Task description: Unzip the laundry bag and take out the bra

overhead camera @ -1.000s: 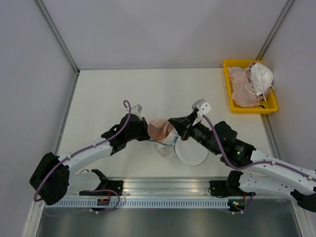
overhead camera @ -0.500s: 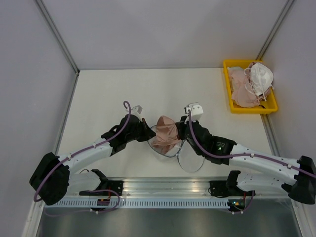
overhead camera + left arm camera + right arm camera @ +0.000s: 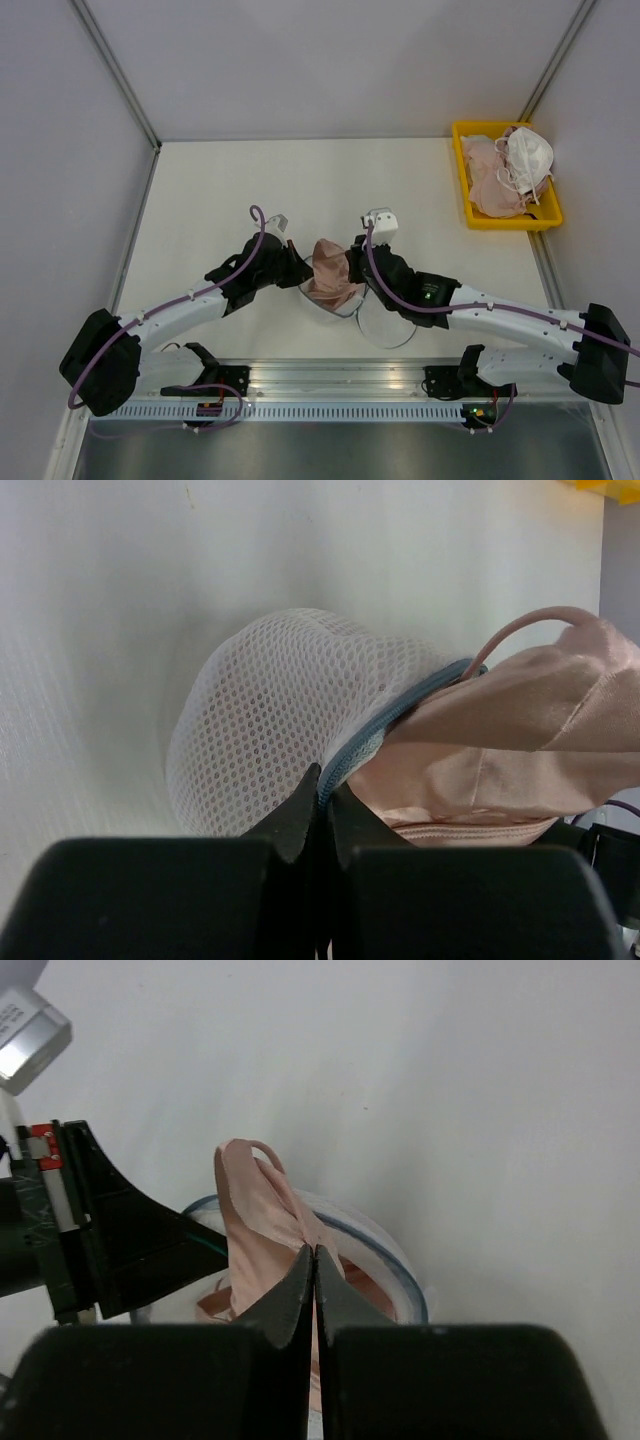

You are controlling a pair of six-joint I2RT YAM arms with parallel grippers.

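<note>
The white mesh laundry bag (image 3: 270,710) lies open on the table between my arms; its rim (image 3: 330,308) and round flap (image 3: 385,325) show in the top view. My left gripper (image 3: 325,780) is shut on the bag's zipper rim (image 3: 400,705). The rose-pink bra (image 3: 330,268) sticks up out of the bag. My right gripper (image 3: 314,1252) is shut on a fold of the bra (image 3: 255,1210) and holds it above the bag's blue-edged opening (image 3: 400,1260). The bra's lower part still lies inside the bag (image 3: 480,770).
A yellow tray (image 3: 468,180) at the back right holds paler pink garments (image 3: 485,170) and a white cupped item (image 3: 527,155). Grey walls enclose the table on three sides. The left gripper's black body (image 3: 110,1240) sits close beside the right gripper.
My right arm has moved down with its gripper shut on the bra, lowering it into the open bag. The left gripper has kept its hold on the rim.
</note>
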